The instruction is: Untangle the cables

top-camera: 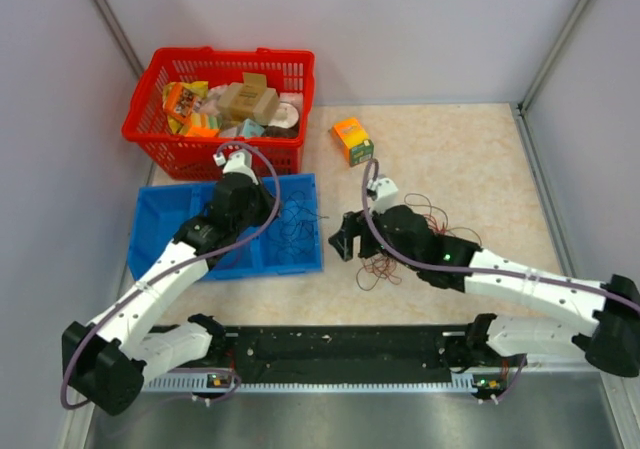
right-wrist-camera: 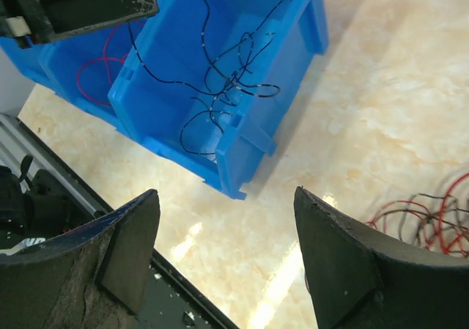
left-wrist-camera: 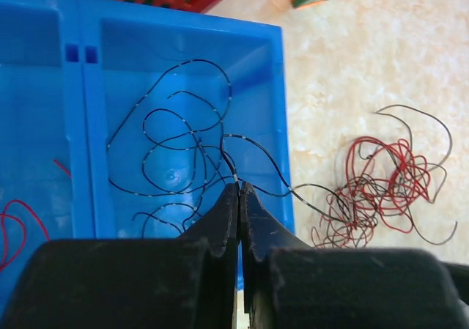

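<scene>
No writing is legible anywhere near my fingers, not even on the small orange box (top-camera: 352,140) beyond my right fingers (right-wrist-camera: 227,263). My left fingers (left-wrist-camera: 239,197) are pressed fully together over the blue plastic bin (top-camera: 147,231); a thin black wire (left-wrist-camera: 183,146) passes right at their tips, but I cannot tell whether they pinch it. That wire loops inside the bin compartment ahead of them. My right fingers stand wide apart, holding nothing, above the counter (top-camera: 470,169), a glossy, cream, marble-patterned surface. The tangled cables (left-wrist-camera: 374,190), hair-thin red and dark strands, lie on the counter just beside my right fingers. A red mesh basket (top-camera: 170,129) of boxes sits beyond the bin, against plain pale walls.
</scene>
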You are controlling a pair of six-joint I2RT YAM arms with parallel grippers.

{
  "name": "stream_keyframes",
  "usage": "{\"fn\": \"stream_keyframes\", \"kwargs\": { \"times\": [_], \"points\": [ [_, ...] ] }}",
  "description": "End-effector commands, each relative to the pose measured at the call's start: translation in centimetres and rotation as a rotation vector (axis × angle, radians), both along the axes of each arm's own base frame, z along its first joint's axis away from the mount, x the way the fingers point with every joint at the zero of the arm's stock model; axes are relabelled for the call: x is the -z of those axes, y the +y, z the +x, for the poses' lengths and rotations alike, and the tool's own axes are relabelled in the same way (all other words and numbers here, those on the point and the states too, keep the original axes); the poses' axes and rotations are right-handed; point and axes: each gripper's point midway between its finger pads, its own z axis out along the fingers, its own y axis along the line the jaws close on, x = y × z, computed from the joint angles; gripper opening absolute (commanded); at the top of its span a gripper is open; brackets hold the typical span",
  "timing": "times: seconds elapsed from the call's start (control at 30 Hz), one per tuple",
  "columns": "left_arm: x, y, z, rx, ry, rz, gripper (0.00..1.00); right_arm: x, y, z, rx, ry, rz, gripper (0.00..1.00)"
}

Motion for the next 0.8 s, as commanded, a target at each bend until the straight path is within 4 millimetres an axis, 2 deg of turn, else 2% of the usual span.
{"fn": "stream_keyframes", "kwargs": {
  "times": [0.0, 0.13, 0.23, 0.37, 0.43, 0.53, 0.6, 0.73, 0.77],
  "points": [
    [0.2, 0.2, 1.7, -0.039, -0.022, -0.023, 0.00, -0.5, -4.0, -0.4, 0.078, -0.022, -0.031, 0.73],
    [3.7, 0.2, 2.1, -0.053, 0.073, 0.024, 0.00, -0.8, -7.7, -0.1, 0.179, -0.010, 0.009, 0.74],
    [5.7, 1.9, 2.6, -0.141, 0.118, 0.108, 0.00, -0.3, -10.6, 0.4, 0.253, 0.023, 0.031, 0.74],
    [5.6, 4.1, 2.4, -0.245, 0.094, 0.137, 0.00, 0.8, -13.3, 0.5, 0.322, 0.052, 0.039, 0.72],
    [5.4, 3.4, 2.5, -0.205, 0.048, 0.103, 0.00, 1.2, -13.2, 0.4, 0.320, 0.070, 0.045, 0.71],
    [5.5, 2.0, 2.4, -0.135, 0.088, 0.085, 0.20, 1.5, -11.6, 0.4, 0.263, 0.097, 0.056, 0.70],
    [5.5, 1.7, 2.1, -0.116, 0.120, 0.094, 0.30, 1.6, -11.4, 0.6, 0.263, 0.103, 0.043, 0.70],
    [3.7, 1.7, 1.7, -0.087, 0.072, 0.083, 0.53, 1.1, -11.1, 0.8, 0.251, 0.107, 0.054, 0.71],
    [2.9, 1.6, 1.5, -0.074, 0.049, 0.075, 0.55, 1.1, -11.3, 0.9, 0.254, 0.110, 0.055, 0.71]
  ]
}}
